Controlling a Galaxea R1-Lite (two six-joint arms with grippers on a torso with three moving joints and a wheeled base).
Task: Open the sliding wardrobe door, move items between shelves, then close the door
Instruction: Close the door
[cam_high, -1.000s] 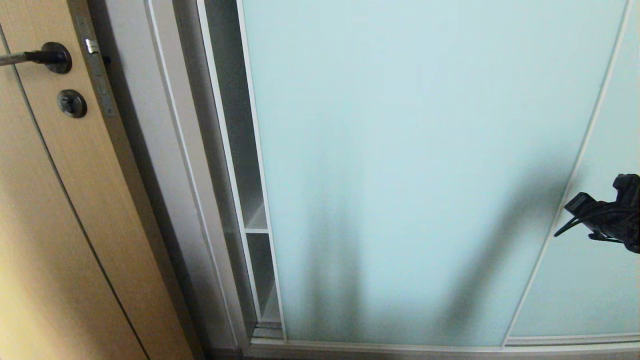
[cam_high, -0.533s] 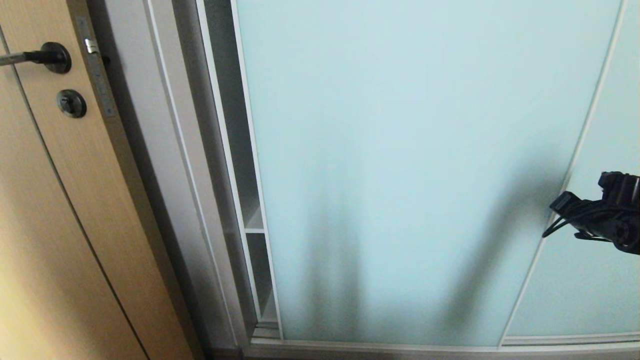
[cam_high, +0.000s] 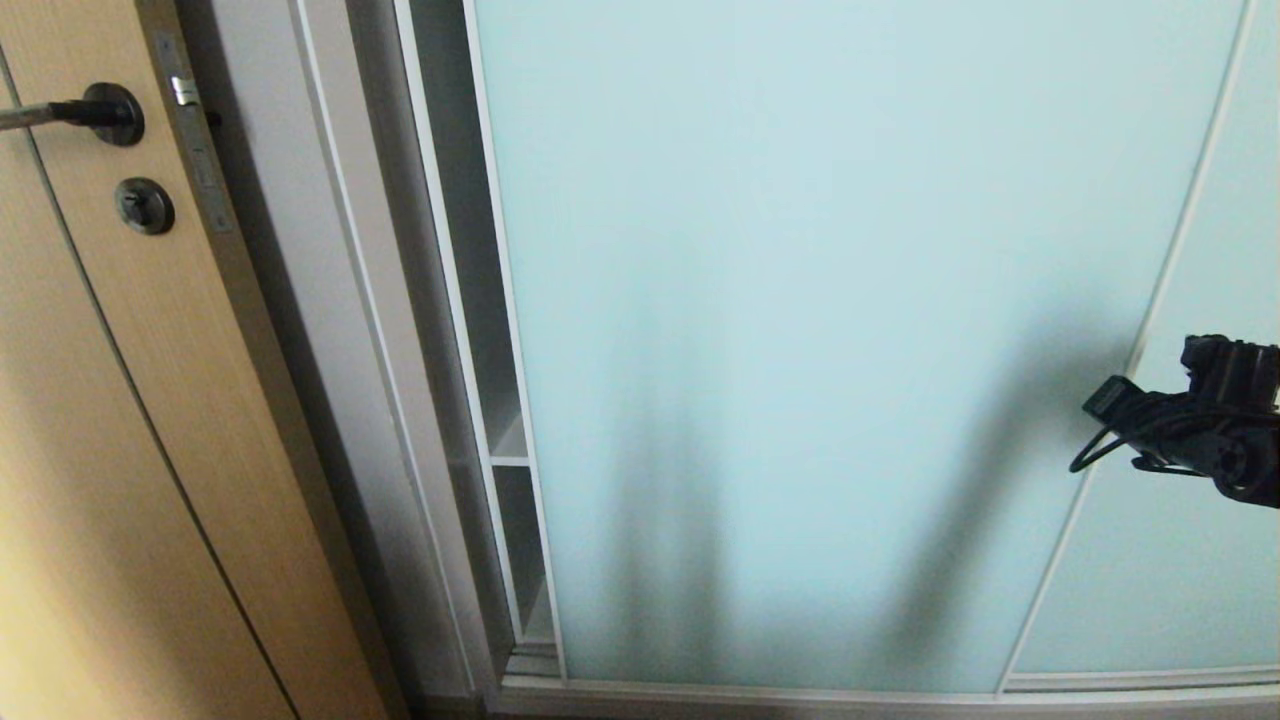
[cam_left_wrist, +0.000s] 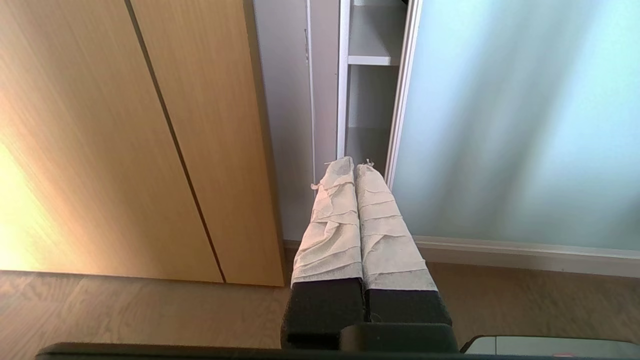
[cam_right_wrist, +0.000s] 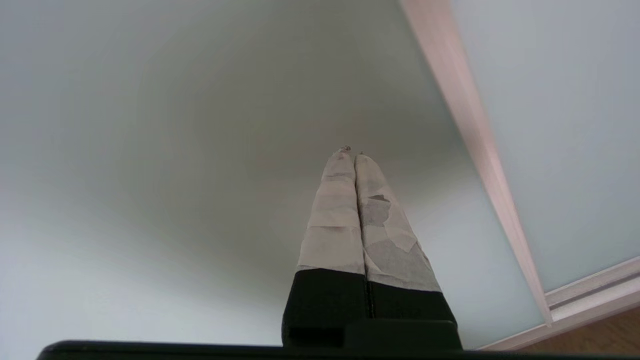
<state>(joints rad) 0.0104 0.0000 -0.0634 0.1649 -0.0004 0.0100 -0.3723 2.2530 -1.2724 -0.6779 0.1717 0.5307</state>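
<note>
Right jaws (cam_right_wrist: 354, 157) closed (empty), against sliding wardrobe door (cam_right_wrist: 175, 150).

Sliding wardrobe door (cam_high: 800, 330) covers nearly the whole opening. Only a narrow vertical gap stays free along its left edge, beside the grey wardrobe side panel (cam_high: 330, 350). In that gap a white shelf (cam_high: 508, 440) crosses, splitting it in two. Tan wooden door (cam_high: 110, 450) stands close on the left. Floor (cam_left_wrist: 150, 315) before the wardrobe lies open.
</note>
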